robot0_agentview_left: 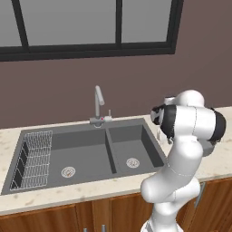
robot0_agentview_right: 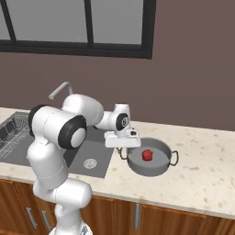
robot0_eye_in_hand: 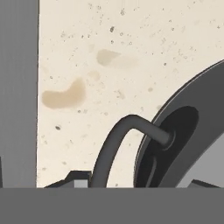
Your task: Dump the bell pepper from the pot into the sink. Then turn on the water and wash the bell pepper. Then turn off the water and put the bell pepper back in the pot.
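The grey pot (robot0_agentview_right: pixel 150 169) stands on the counter just right of the sink (robot0_agentview_right: pixel 93 149), and the small red bell pepper (robot0_agentview_right: pixel 147 155) lies inside it. My gripper (robot0_agentview_right: pixel 122 150) is down at the pot's left loop handle. In the hand view that dark handle (robot0_eye_in_hand: pixel 117 142) curves up out of the pot wall (robot0_eye_in_hand: pixel 205 127) and runs down between my two fingertips (robot0_eye_in_hand: pixel 79 178). One tip is outside the handle and the other is on the pot's side. The tips barely show, so whether they press on the handle is unclear.
The double-basin sink (robot0_agentview_left: pixel 86 149) has a wire rack (robot0_agentview_left: pixel 34 158) in its left basin and a gooseneck faucet (robot0_agentview_left: pixel 98 103) behind the divider. Beige counter (robot0_agentview_right: pixel 204 176) stretches to the right of the pot. The wall and a window rise behind.
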Available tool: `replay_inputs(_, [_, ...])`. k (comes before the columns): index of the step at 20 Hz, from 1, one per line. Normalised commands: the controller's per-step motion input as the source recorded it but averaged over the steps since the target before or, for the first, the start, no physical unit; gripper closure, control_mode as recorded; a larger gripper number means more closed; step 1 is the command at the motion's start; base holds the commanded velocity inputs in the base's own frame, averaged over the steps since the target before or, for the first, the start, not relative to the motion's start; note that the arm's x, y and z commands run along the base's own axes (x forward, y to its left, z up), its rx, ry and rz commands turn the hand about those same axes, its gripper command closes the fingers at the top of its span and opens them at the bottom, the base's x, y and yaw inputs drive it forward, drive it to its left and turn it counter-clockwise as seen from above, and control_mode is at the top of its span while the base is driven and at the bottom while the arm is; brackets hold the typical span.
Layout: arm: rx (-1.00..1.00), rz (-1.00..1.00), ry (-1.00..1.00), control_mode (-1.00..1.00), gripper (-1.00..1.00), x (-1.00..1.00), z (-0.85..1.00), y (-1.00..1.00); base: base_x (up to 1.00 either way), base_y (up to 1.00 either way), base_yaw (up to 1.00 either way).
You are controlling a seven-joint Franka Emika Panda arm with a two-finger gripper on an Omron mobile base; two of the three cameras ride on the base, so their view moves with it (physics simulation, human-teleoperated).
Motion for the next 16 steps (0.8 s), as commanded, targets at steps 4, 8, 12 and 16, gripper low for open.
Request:
replay_inputs(4, [0.00, -0.08, 0.00, -1.00, 1.00, -0.22, 0.40, 0.00, 0.00, 0.00, 0.00])
replay_inputs(8, [0.00, -0.09, 0.00, -1.00, 1.00, -0.27, 0.73, 0.04, 0.00, 0.00, 0.00])
replay_inputs(12, [0.00, -0.03, 0.00, -1.00, 1.00, -0.28, 0.98, 0.18, 0.00, 0.00, 0.00])
replay_inputs(16, [0.00, 0.00, 0.00, -1.00, 1.00, -0.22, 1.00, 0.57, 0.00, 0.00, 0.00])
